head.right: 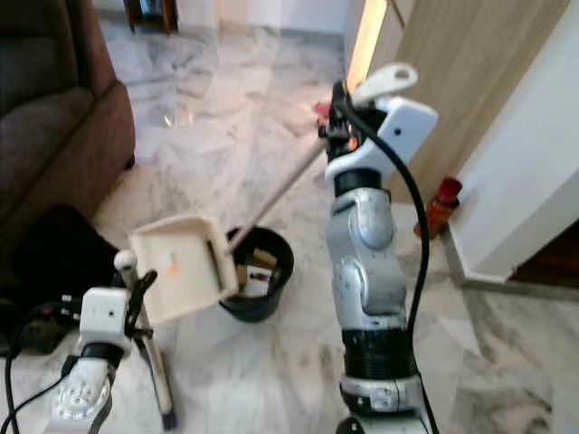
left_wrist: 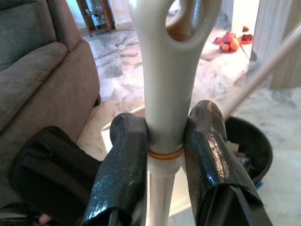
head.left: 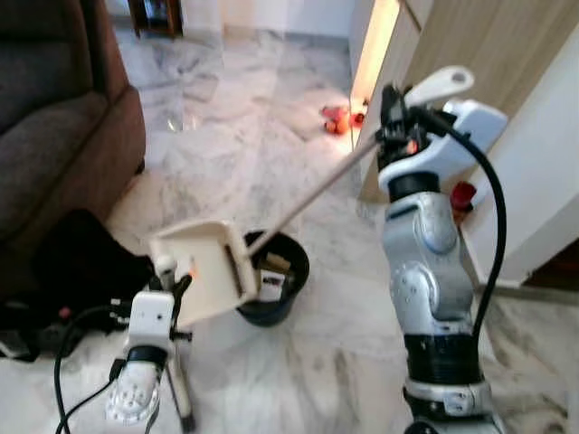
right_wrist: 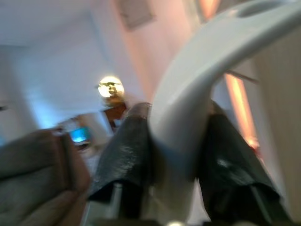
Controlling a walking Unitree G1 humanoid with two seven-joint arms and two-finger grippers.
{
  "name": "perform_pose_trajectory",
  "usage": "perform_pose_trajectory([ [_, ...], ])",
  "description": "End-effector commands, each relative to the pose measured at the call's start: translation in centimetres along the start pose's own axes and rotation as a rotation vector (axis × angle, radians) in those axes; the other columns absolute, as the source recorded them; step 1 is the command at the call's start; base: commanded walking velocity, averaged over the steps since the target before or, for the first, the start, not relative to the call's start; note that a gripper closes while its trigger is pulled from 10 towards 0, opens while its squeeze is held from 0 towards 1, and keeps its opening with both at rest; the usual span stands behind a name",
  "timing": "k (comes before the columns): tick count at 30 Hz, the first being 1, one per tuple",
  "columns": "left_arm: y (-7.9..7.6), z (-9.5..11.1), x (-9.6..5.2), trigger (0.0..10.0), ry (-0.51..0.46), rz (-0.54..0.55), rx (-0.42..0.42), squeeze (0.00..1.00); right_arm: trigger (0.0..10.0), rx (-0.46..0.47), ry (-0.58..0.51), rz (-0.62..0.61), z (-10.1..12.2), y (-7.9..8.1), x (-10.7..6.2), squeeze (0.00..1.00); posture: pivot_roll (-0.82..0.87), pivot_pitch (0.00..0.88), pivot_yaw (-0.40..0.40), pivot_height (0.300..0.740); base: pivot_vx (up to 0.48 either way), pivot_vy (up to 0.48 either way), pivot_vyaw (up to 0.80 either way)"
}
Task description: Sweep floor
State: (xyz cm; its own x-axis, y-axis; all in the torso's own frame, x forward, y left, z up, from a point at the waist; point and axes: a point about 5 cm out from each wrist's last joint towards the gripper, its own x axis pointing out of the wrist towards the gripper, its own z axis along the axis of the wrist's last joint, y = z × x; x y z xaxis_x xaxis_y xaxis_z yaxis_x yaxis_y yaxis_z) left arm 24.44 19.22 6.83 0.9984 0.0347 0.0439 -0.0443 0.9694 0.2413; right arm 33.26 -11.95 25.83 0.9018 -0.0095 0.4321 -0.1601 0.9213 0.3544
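Observation:
A cream dustpan [head.left: 201, 268] hangs tilted over the rim of a black bin [head.left: 291, 264] that holds scraps of paper. Its long pale handle [head.left: 317, 194] slants up to my right gripper [head.left: 395, 122], raised at chest height and shut on the handle's white looped end [right_wrist: 197, 80]. My left gripper [left_wrist: 164, 127] sits low at the left, just beside the dustpan, shut on the white top of the broom handle [left_wrist: 164, 70] above an orange band. The broom's pole [head.left: 181, 398] runs down to the marble floor; its head is hidden.
A brown sofa [head.left: 54, 136] fills the left side, with a black bag [head.left: 81, 262] and cables on the floor before it. Red fruit-like items [head.left: 336, 117] lie near a wooden panel [head.left: 488, 45]. A red object [head.left: 462, 194] stands by the white wall at the right.

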Motion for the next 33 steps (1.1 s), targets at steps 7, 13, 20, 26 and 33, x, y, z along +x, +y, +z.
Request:
perform_pose_trajectory([
  [7, 0.45, 0.38, -0.06, 10.0, -0.022, 0.006, 0.024, 0.00, 10.0, 0.008, -0.069, 0.030, 1.45, 0.98, 0.31, 0.00, 0.14, 0.103, -0.058, 0.740, 0.276, 0.000, 0.00],
  [13, 0.46, 0.41, -0.01, 10.0, -0.023, 0.005, 0.024, 0.00, 10.0, 0.017, -0.069, 0.032, 1.52, 1.09, 0.38, 0.00, 0.14, 0.106, -0.057, 0.740, 0.277, 0.000, 0.00],
  [20, 0.44, 0.39, -0.03, 10.0, -0.022, 0.008, 0.023, 0.00, 10.0, 0.018, -0.072, 0.036, 1.65, 1.22, 0.46, 0.00, 0.13, 0.110, -0.059, 0.740, 0.276, 0.000, 0.00],
  [26, 0.36, 0.36, -0.04, 10.0, -0.017, 0.018, 0.003, 0.00, 10.0, 0.021, -0.064, 0.041, 1.58, 1.28, 0.48, 0.00, 0.13, 0.119, -0.063, 0.740, 0.274, 0.000, 0.00],
  [33, 0.39, 0.51, 0.07, 10.0, -0.021, 0.023, -0.012, 0.00, 10.0, 0.017, -0.063, 0.047, 1.67, 1.45, 0.50, 0.00, 0.12, 0.123, -0.063, 0.740, 0.275, 0.000, 0.00],
])
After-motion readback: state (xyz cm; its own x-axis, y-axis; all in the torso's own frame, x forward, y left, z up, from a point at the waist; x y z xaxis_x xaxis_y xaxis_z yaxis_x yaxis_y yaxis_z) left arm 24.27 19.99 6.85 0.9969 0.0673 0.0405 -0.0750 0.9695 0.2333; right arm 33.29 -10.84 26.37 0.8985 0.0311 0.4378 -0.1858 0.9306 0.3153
